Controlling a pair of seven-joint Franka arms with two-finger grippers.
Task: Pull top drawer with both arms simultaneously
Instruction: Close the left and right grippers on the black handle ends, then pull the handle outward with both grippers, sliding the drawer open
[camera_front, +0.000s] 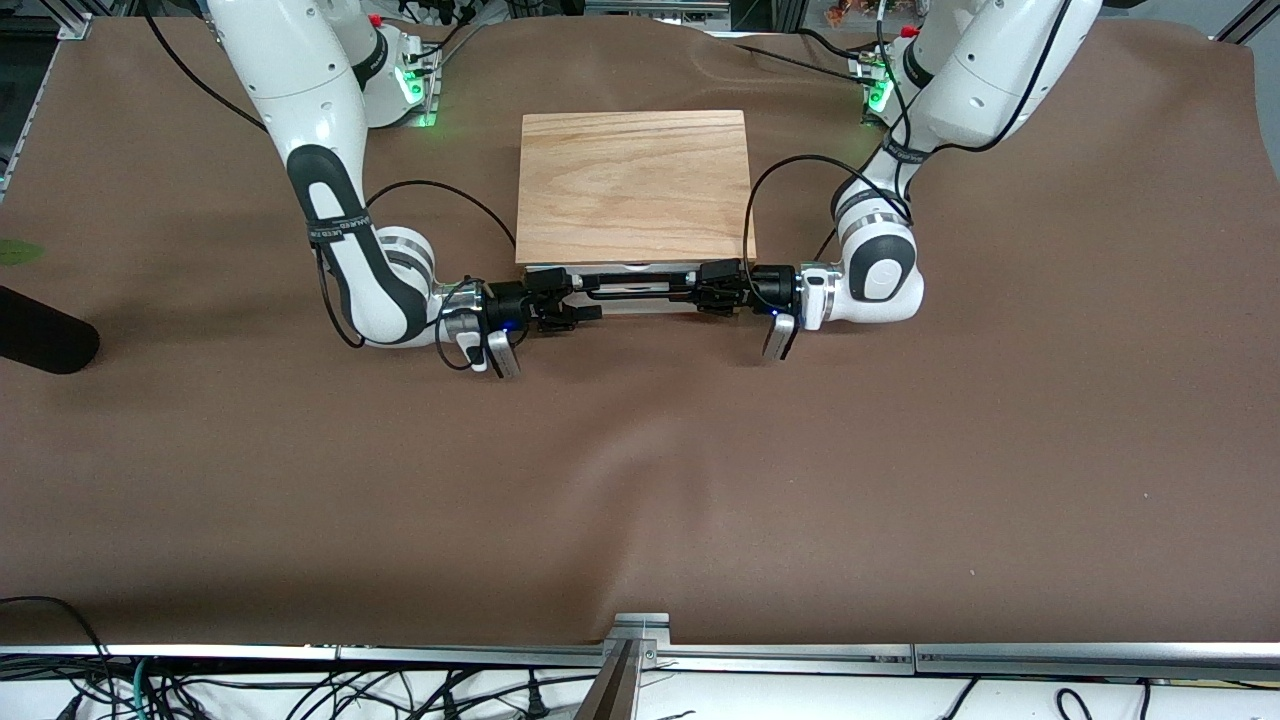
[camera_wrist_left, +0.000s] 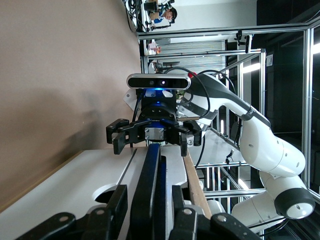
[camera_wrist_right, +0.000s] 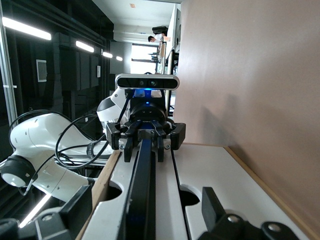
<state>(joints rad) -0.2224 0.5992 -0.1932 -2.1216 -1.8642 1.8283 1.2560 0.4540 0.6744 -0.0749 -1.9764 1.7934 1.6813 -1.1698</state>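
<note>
At the centre of the front view, just below the light oak-grain cabinet top (camera_front: 634, 185), sits the shallow white-fronted top drawer (camera_front: 640, 300) with its long black wire bar handle (camera_front: 640, 287). It looks shut or barely drawn out, since only a thin strip of white front shows under the wooden top. Both wrist views look along the bar, with the white panel (camera_wrist_left: 70, 185) lying beside it and a rounded notch cut into the panel edge (camera_wrist_right: 189, 196).

The left gripper (camera_front: 722, 285), reaching in from the centre right of the frame, is part open around the handle's end toward the left arm's side. The right gripper (camera_front: 548, 300), coming from the centre left, is open around the other end. Each wrist view shows the other gripper's fingers (camera_wrist_left: 150, 134) (camera_wrist_right: 142, 136) open around the bar.

Judging from this, the main risk is uneven pulling: if one arm leads, the wide drawer could skew and jam in its runners. Thin fingers could also slip off the slim bar, or the light cabinet could slide across the brown table cloth (camera_front: 640, 480) instead of opening.
</note>
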